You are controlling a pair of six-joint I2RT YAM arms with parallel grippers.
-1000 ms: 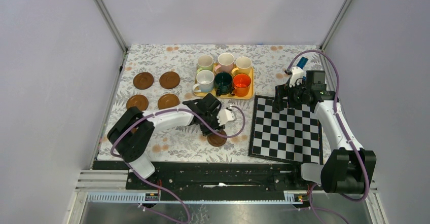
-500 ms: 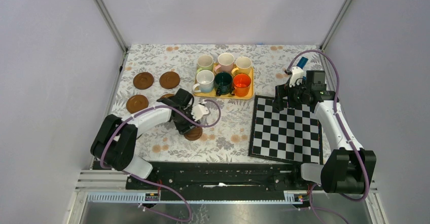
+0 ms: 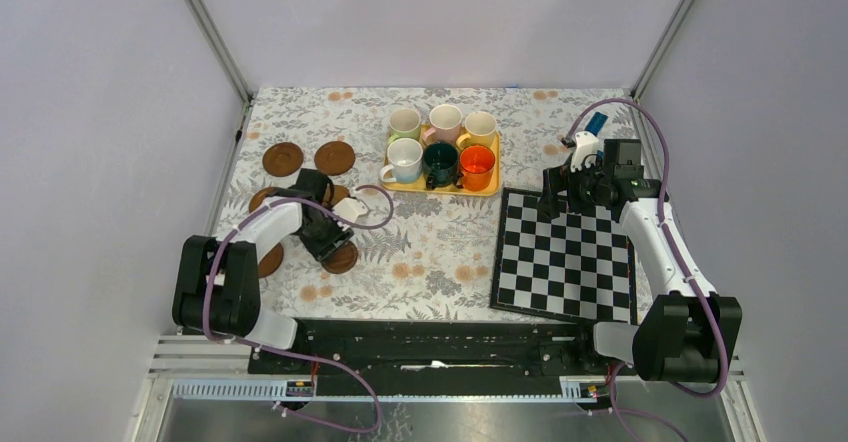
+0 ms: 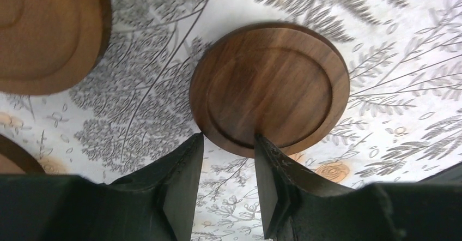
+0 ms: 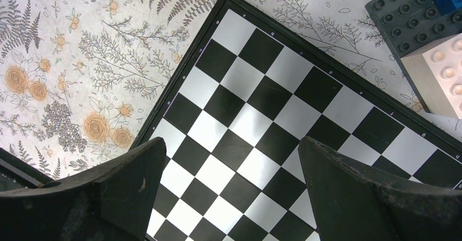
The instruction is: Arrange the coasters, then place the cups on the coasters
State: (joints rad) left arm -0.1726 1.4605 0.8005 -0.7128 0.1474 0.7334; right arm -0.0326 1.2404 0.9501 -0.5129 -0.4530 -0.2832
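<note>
Left end effector (image 3: 326, 236) (image 4: 226, 143): low over table (image 3: 440, 254), left near area. Fingers apart by narrow gap, tips overlapping near rim of dark coaster (image 3: 341, 258) (image 4: 269, 88); coaster lies flat, not pinched between fingers.
Second coaster (image 3: 268, 260) just left of it, near. Two more coasters (image 3: 283, 157) (image 3: 334, 157) side by side, far left; two others partly hidden by arm.
Six cups (image 3: 441, 162) in two rows on yellow tray (image 3: 440, 188), far centre.
Right end effector (image 3: 556, 192) (image 5: 231, 143): fingers wide apart, empty, above chequered board (image 3: 565, 257) (image 5: 256, 115), right side.
</note>
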